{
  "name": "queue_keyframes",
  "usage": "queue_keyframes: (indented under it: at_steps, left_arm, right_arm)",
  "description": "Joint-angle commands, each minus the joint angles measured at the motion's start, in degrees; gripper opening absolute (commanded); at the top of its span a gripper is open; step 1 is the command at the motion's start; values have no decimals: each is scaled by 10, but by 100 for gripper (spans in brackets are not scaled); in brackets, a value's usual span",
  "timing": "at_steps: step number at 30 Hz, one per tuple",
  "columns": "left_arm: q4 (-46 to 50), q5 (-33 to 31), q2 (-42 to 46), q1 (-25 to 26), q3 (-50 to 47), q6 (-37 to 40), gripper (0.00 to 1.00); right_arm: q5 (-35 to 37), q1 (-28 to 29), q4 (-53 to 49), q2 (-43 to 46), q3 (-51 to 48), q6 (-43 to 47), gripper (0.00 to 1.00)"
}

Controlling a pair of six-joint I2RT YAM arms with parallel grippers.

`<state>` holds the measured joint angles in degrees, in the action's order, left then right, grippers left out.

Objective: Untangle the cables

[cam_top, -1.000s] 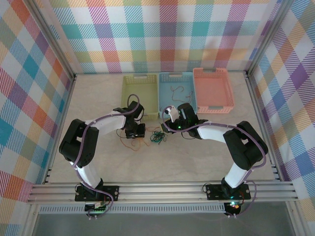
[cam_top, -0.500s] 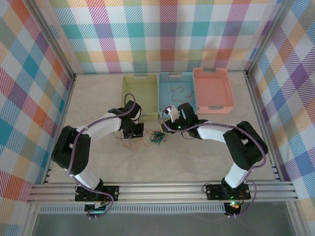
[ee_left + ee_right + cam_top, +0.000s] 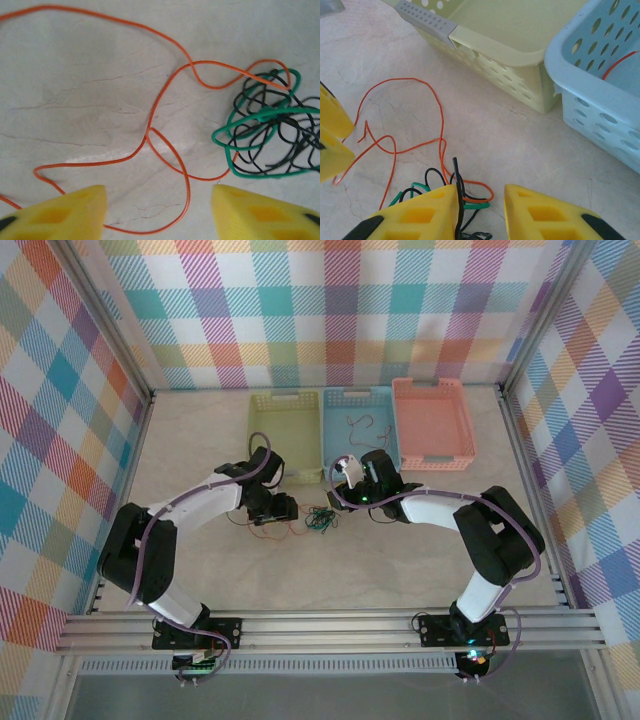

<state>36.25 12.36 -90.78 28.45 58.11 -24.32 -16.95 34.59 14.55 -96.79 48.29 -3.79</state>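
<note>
Three colours show in the cables (image 3: 265, 130): green and dark strands knotted at the right of the left wrist view, and an orange strand (image 3: 149, 129) running out of that knot in loose loops across the counter (image 3: 75, 75) toward the lower left. From above, the bundle lies at frame centre, just below the green basket (image 3: 285, 397) and blue basket (image 3: 357, 392). A reddish strand (image 3: 360, 425) lies in the blue one.

Left claw (image 3: 159, 189): fingers spread wide, empty, straddling an orange loop. Right claw (image 3: 481, 190): fingers partly apart, clamping nothing, with a dark wire end standing against the lower-left finger.

Judgement: the step in hand is freeing the orange strand. The left claw should close low on the loop while the right pins the knot. It should then draw away slowly so the knot does not tighten.
</note>
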Motion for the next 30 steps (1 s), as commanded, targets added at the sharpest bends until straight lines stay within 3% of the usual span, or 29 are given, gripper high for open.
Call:
queue_keyframes:
  at_steps: [1,6,9,10,18,22,30]
  left_arm:
    - [9,-2,-5,6,-12,0,67]
    - [11,-15,11,8,-9,3,77]
    - [27,-56,6,10,0,8,82]
    - [30,-63,0,10,1,10,88]
    - [26,-62,-32,11,0,9,96]
    - [31,-35,-49,11,12,13,92]
    - [33,-16,-70,17,26,15,70]
  right_arm:
    - [-10,-1,10,7,3,-2,31]
    - [-12,-1,9,6,5,-3,31]
    - [-12,-1,9,6,5,-3,31]
    - [-12,-1,9,6,5,-3,31]
    - [-12,-1,9,6,5,-4,31]
    - [-12,-1,9,6,5,-4,31]
    - [-13,-1,9,6,5,-4,31]
